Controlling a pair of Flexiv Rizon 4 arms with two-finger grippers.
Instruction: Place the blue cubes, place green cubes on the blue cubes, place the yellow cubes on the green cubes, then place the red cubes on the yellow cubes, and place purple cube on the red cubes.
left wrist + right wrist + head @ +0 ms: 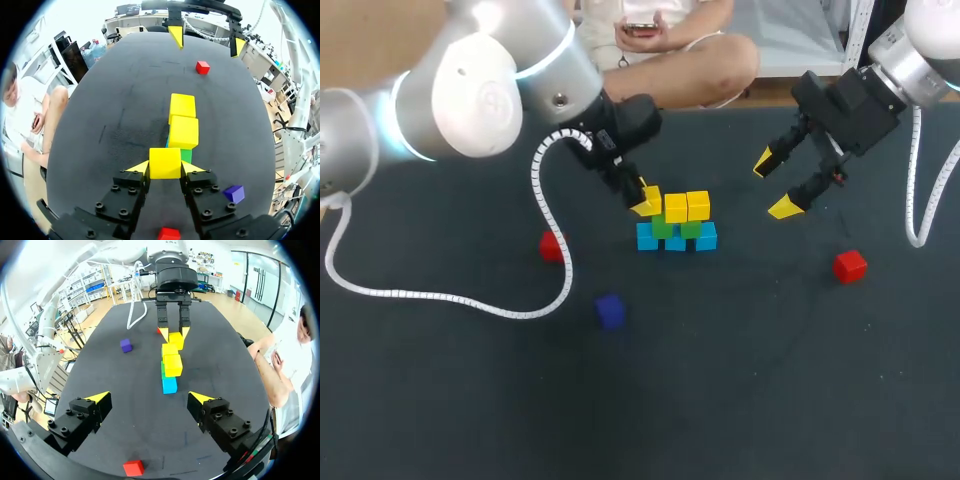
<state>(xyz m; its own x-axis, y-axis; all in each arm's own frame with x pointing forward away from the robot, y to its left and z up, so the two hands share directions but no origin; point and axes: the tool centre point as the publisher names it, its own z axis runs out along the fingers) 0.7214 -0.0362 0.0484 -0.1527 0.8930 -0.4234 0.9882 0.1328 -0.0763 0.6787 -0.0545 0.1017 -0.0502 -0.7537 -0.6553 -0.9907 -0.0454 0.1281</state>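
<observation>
A small stack stands mid-table: a row of blue cubes [677, 240], green cubes [663, 227] on them and two yellow cubes [687, 206] on top. My left gripper [645, 203] is shut on a third yellow cube [165, 162] at the left end of the yellow row; whether it rests on the green cube [186, 155] below I cannot tell. My right gripper [774, 185] hangs open and empty to the right of the stack, also seen as right gripper [150, 398]. Red cubes [551, 245] [850, 265] lie on either side, and a purple cube [610, 311] lies nearer the front.
The dark table [770, 380] has wide bare room in front and at the right. My left arm's white cable [552, 215] loops down over the table left of the stack, close to the left red cube.
</observation>
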